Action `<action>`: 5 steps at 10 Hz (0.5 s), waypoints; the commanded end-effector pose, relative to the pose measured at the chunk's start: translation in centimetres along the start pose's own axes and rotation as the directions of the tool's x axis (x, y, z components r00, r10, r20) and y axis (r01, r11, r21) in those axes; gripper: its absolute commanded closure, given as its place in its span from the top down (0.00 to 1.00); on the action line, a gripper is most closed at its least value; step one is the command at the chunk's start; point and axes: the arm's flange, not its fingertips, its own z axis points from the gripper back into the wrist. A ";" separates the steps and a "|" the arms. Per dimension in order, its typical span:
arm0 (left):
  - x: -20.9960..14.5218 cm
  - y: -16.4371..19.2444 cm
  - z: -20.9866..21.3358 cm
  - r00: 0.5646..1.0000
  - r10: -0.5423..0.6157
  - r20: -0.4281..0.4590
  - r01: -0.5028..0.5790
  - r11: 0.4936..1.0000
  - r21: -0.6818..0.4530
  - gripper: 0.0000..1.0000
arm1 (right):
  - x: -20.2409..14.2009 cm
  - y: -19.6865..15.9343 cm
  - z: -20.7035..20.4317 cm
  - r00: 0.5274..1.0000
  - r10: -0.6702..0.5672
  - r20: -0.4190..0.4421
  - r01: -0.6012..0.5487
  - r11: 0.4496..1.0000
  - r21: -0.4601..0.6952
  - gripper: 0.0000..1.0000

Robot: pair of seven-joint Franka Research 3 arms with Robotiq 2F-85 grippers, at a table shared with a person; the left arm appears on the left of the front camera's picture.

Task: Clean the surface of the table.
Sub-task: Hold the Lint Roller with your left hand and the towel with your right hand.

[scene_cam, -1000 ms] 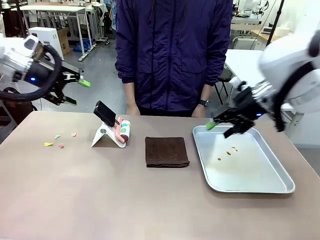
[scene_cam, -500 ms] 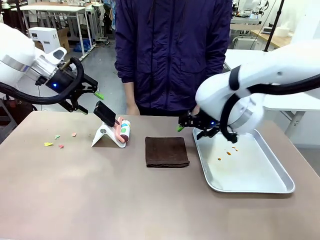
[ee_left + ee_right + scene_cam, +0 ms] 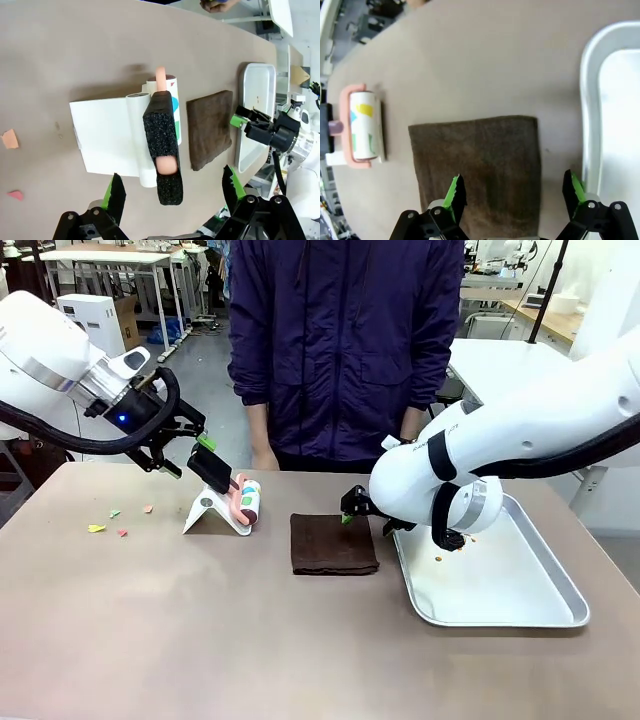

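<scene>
The brown-taupe table [image 3: 200,640] carries small coloured paper scraps [image 3: 97,528] at its left. A lint roller [image 3: 246,502] with a black foam handle [image 3: 162,135] leans on a white stand [image 3: 205,512]. My left gripper [image 3: 190,453] hangs open just behind and above that handle, and in the left wrist view the gripper [image 3: 173,187] has a finger on either side of it without touching. A dark brown cloth [image 3: 333,543] lies flat mid-table. My right gripper [image 3: 352,508] is open above the cloth's far right corner, and in the right wrist view the gripper [image 3: 514,190] straddles the cloth's right edge.
A silver tray [image 3: 500,618] with a few orange crumbs lies right of the cloth, under my right arm. A person in a dark jacket stands at the far edge, hands low by the table. The near half of the table has free room.
Both arms swung in toward the middle. The left gripper moved right to the roller's handle. The right gripper crossed left from over the tray to the cloth. Both stayed open.
</scene>
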 end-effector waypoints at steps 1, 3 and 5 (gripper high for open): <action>0.6 -0.6 0.0 0.999 0.040 0.005 -0.040 0.999 0.029 1.00 | 0.6 0.8 1.3 0.999 0.002 -0.044 -0.001 1.000 0.025 1.00; 0.0 0.0 0.0 1.000 0.000 0.000 0.000 1.000 0.000 1.00 | 0.0 0.5 0.2 1.000 0.005 -0.020 -0.005 1.000 0.004 1.00; 0.0 0.0 0.0 1.000 0.000 0.000 0.000 1.000 0.000 1.00 | 0.0 0.5 0.2 1.000 0.005 -0.020 -0.005 1.000 0.004 1.00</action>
